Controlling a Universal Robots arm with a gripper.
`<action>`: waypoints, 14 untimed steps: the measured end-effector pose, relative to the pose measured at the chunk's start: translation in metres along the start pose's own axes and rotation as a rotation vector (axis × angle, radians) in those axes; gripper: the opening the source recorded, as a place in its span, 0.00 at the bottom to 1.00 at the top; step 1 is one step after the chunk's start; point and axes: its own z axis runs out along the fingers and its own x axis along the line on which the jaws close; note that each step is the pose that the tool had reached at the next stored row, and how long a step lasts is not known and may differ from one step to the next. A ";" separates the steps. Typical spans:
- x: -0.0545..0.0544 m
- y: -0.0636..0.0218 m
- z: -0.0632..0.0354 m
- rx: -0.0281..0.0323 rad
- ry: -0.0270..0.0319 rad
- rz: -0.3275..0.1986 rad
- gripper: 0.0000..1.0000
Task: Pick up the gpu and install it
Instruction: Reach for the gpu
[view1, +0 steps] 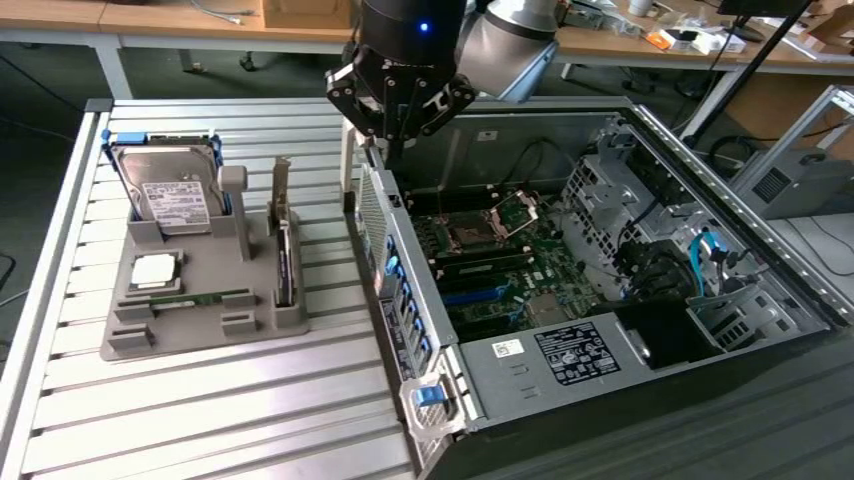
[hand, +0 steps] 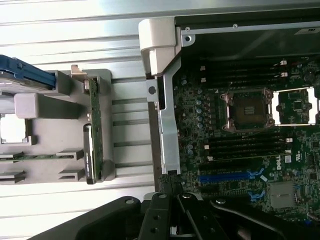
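The gpu (view1: 283, 240) stands on edge in a slot of the grey holder (view1: 200, 335), its silver bracket (view1: 282, 180) pointing up. In the wrist view the gpu (hand: 93, 125) shows edge-on as a thin green strip. My gripper (view1: 383, 138) hangs above the rear wall of the open computer case (view1: 400, 290), to the exterior view's right of the gpu and apart from it. In the wrist view the gripper (hand: 171, 184) is shut, fingertips together with nothing between them, over the edge of the motherboard (hand: 240, 150).
The grey holder also carries a silver hard drive (view1: 174, 195), a processor chip (view1: 154, 270) and a narrow memory stick (view1: 194, 298). The case lies open on the slatted metal table (view1: 200, 420), with blue slots (view1: 474, 292) on its board. Desks with clutter stand behind.
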 end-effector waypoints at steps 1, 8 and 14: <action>0.001 -0.0001 0.0000 0.0000 0.0000 0.000 0.11; 0.007 -0.0005 -0.0002 0.0000 0.0001 0.000 0.11; 0.013 -0.0010 -0.0004 0.0000 0.0000 0.000 0.11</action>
